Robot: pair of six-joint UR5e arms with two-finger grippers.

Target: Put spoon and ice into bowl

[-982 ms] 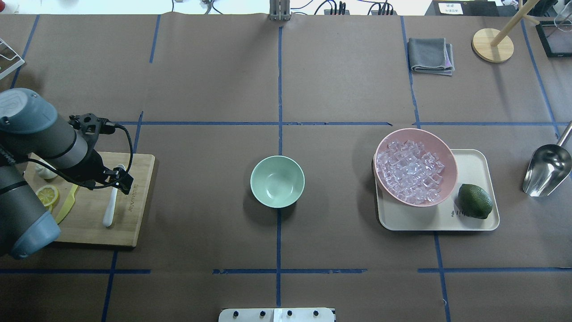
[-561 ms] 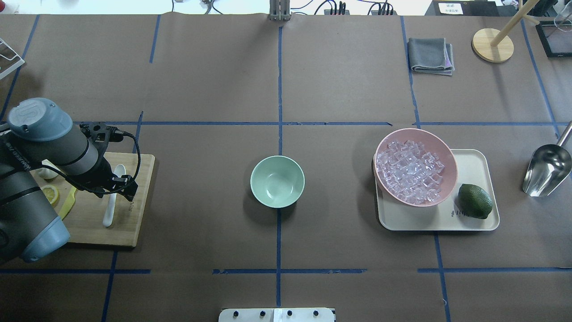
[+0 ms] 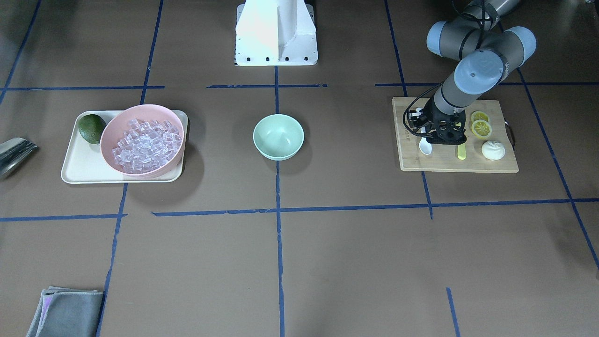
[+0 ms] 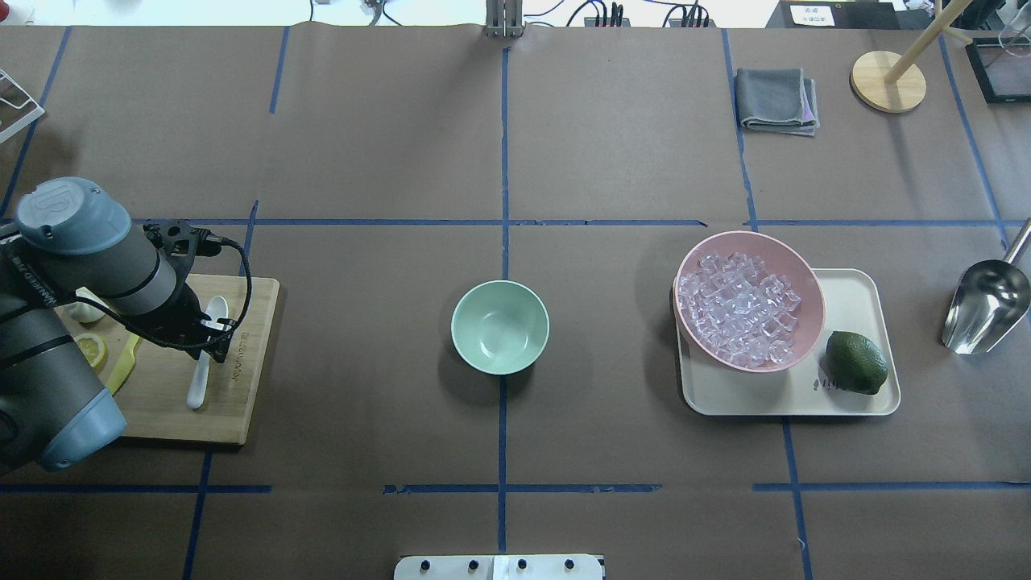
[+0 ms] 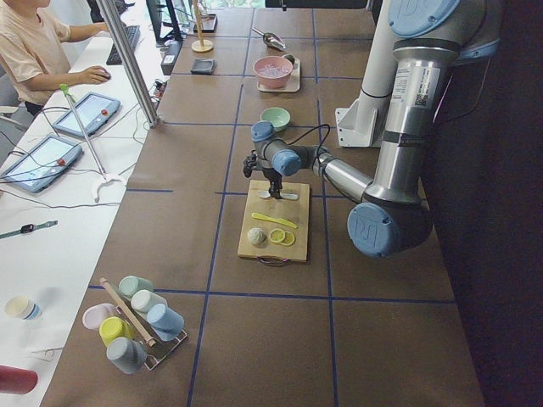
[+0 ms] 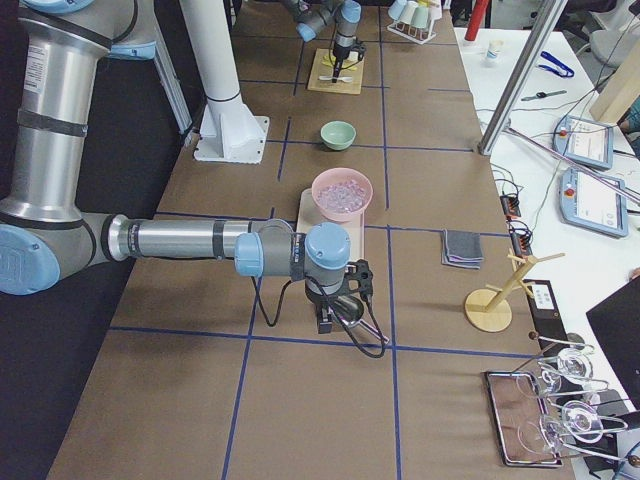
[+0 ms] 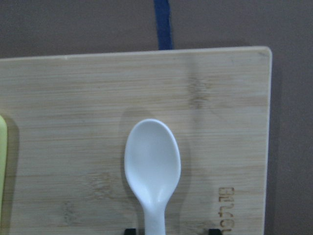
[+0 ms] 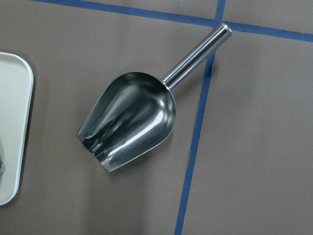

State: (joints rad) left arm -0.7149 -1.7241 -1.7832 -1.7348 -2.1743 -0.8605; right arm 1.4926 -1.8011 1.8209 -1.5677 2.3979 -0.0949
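Observation:
The white spoon (image 4: 201,372) lies on the bamboo cutting board (image 4: 242,395) at the left, scoop towards the far side. It also shows in the left wrist view (image 7: 152,161) and the front view (image 3: 425,147). My left gripper (image 4: 213,341) is low over the spoon's handle and open, with a fingertip on each side of it (image 7: 171,230). The mint-green bowl (image 4: 499,326) stands empty at the table's middle. The clear ice cubes (image 4: 737,310) fill the pink bowl (image 4: 808,278) at the right. My right gripper (image 6: 325,318) hangs over a steel scoop (image 8: 129,117); the gripper is open.
The pink bowl and a dark avocado (image 4: 855,362) sit on a cream tray (image 4: 858,294). The board also holds a yellow-green knife (image 4: 121,374), lemon slices (image 3: 480,127) and a white bun (image 3: 492,150). A grey cloth (image 4: 775,98) and a wooden stand (image 4: 888,80) are at the far right.
My left gripper has come down over the spoon's handle. The spoon, bowls and scoop have stayed put.

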